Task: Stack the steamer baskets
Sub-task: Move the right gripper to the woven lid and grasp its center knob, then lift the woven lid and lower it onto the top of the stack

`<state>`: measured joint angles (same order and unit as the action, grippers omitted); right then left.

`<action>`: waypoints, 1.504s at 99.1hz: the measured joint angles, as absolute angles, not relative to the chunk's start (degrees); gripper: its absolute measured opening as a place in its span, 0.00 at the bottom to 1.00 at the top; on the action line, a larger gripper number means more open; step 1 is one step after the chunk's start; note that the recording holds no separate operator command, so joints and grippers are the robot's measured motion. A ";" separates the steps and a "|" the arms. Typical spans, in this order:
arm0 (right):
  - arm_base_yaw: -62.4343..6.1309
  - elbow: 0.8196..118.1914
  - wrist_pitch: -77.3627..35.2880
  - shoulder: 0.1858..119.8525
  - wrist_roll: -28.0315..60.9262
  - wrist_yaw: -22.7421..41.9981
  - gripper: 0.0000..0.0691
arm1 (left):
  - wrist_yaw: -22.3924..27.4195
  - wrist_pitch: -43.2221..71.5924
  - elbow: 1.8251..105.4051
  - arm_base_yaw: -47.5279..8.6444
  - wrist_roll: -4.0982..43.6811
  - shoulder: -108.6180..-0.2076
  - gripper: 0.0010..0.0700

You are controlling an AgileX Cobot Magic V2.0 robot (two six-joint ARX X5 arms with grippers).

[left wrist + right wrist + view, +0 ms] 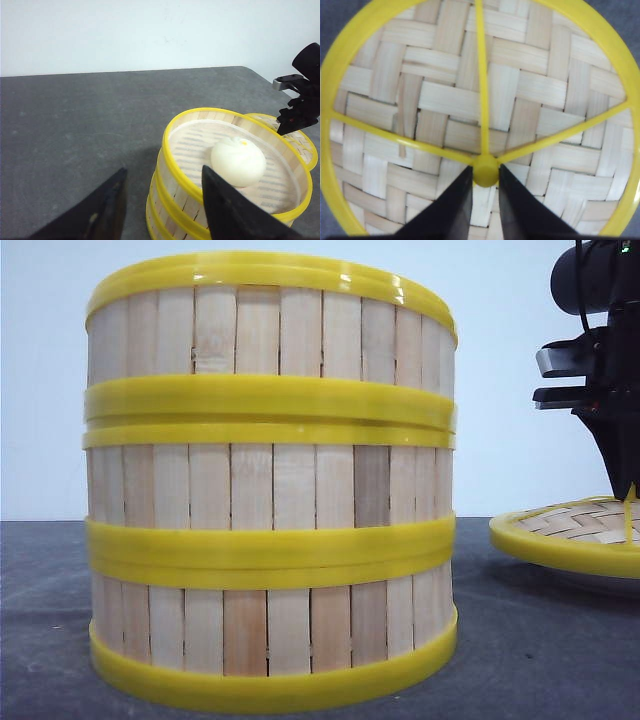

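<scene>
A dark grey tabletop (40, 620) runs to a white wall. At left, the left gripper (160, 200) hovers, jaws wide and empty, beside the three stacked steamer baskets (270, 480); they look light and stiff, best gripped at the rim. At right, the right gripper (485, 186) pinches the lid (570, 530) knob (485, 170).

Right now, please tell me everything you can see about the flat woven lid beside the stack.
The woven lid is round and flat, made of pale strips plaited in a herringbone pattern, inside a thick yellow rim. Three thin yellow spokes run from the rim to a small yellow knob at the centre. It lies right of the stack of steamer baskets, slightly raised above the dark table. The right hand is directly above it, one finger on each side of the knob; whether they squeeze it is unclear.
</scene>
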<state>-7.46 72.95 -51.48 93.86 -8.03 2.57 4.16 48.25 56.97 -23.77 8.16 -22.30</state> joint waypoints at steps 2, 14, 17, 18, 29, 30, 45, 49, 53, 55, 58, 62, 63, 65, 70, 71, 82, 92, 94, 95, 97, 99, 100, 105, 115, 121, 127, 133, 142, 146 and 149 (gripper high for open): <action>-7.46 72.95 -51.46 93.86 -8.03 2.57 0.10 | 4.16 48.27 56.97 -23.77 8.16 -22.30 0.38; -7.44 72.95 -51.09 93.86 -8.03 2.55 0.08 | 4.08 48.27 56.97 -23.77 8.16 -22.30 0.38; -7.44 72.95 -51.05 93.86 -8.03 2.55 0.08 | 4.01 48.27 56.97 -23.77 8.16 -22.30 0.38; -7.46 72.95 -51.05 93.86 -8.03 2.55 0.08 | 4.01 48.27 56.97 -23.77 8.16 -22.30 0.38; -7.46 72.95 -51.05 93.86 -8.01 2.55 0.08 | 3.79 48.27 56.97 -23.77 8.16 -22.30 0.38; -7.44 72.95 -51.03 93.86 -8.01 2.55 0.08 | 3.73 48.27 56.97 -23.77 8.16 -22.30 0.38; -7.46 72.95 -51.16 93.86 -7.94 2.55 0.08 | 3.36 48.29 56.97 -23.77 8.16 -22.30 0.38; -7.46 72.95 -51.24 93.78 -7.94 2.55 0.08 | 3.36 48.29 56.97 -23.77 8.16 -22.30 0.38; -7.44 72.95 -51.35 93.62 -7.92 2.55 0.08 | 3.36 48.31 56.97 -23.77 8.16 -22.30 0.38; -7.44 72.95 -51.42 93.51 -7.90 2.52 0.08 | 3.36 48.31 56.97 -23.77 8.16 -22.30 0.38; -7.46 72.95 -51.46 93.30 -7.84 2.52 0.08 | 3.36 48.31 56.97 -23.77 8.16 -22.30 0.38; -7.46 72.93 -51.42 92.84 -7.75 2.44 0.08 | 3.36 48.34 56.97 -23.77 8.16 -22.30 0.38; -7.46 72.93 -51.37 92.66 -7.73 2.39 0.08 | 3.36 48.36 56.97 -23.77 8.14 -22.30 0.38; -7.46 72.93 -51.35 92.31 -7.73 2.37 0.08 | 3.36 48.40 56.97 -23.77 8.16 -22.30 0.38; -7.46 72.93 -51.33 90.98 -7.68 2.37 0.08 | 3.36 48.56 56.97 -23.77 8.16 -22.30 0.38; -7.46 72.93 -51.33 90.67 -7.68 2.37 0.08 | 3.36 48.58 56.97 -23.77 8.16 -22.30 0.38; -7.46 73.23 -51.42 86.63 -7.40 2.35 0.08 | 3.36 48.75 56.97 -23.77 8.16 -22.30 0.38; -7.49 74.94 -52.18 83.53 -7.22 2.13 0.08 | 3.36 48.75 56.97 -23.77 8.16 -22.30 0.38; -7.46 75.35 -52.38 82.94 -7.18 1.85 0.08 | 3.36 48.77 56.97 -23.77 8.16 -22.30 0.38; -7.46 75.57 -52.47 82.67 -7.14 1.63 0.08 | 3.36 48.77 56.97 -23.77 8.16 -22.30 0.38; -7.46 76.01 -52.75 82.08 -7.03 1.10 0.08 | 3.36 48.77 56.97 -23.77 8.16 -22.30 0.38; -7.46 76.49 -53.10 81.58 -6.90 0.47 0.08 | 3.36 48.80 56.97 -23.77 8.16 -22.30 0.38; -7.46 76.75 -53.36 81.34 -6.85 0.08 0.08 | 3.36 48.80 56.97 -23.77 8.16 -22.30 0.38; -7.57 78.32 -54.76 80.07 -6.66 -2.20 0.08 | 3.36 48.84 56.97 -23.77 8.16 -22.30 0.38; -8.86 81.67 -57.41 78.19 -6.28 -5.23 0.08 | 3.36 48.90 56.97 -23.77 8.14 -22.30 0.38; -10.33 84.38 -59.29 77.76 -6.17 -6.63 0.08 | 3.36 48.93 56.97 -23.77 8.16 -22.30 0.38; -12.12 87.48 -61.47 77.71 -6.09 -7.86 0.08 | 3.36 48.97 56.97 -23.77 8.16 -22.30 0.38; -14.24 90.43 -63.37 77.71 -5.87 -8.88 0.08 | 3.36 49.10 56.97 -23.77 8.16 -22.30 0.38; -18.26 94.72 -64.23 77.71 -5.78 -9.30 0.08 | 3.36 49.12 56.97 -23.77 8.16 -22.30 0.38; -20.23 96.47 -64.10 77.71 -5.80 -9.30 0.08 | 3.36 49.17 56.97 -23.77 8.16 -22.30 0.38; -21.76 97.58 -63.96 77.71 -5.80 -9.32 0.08 | 3.36 49.19 56.97 -23.77 8.16 -22.30 0.38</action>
<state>-21.76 97.58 -63.96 77.71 -5.80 -9.32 3.36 49.19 56.97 -23.77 8.16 -22.30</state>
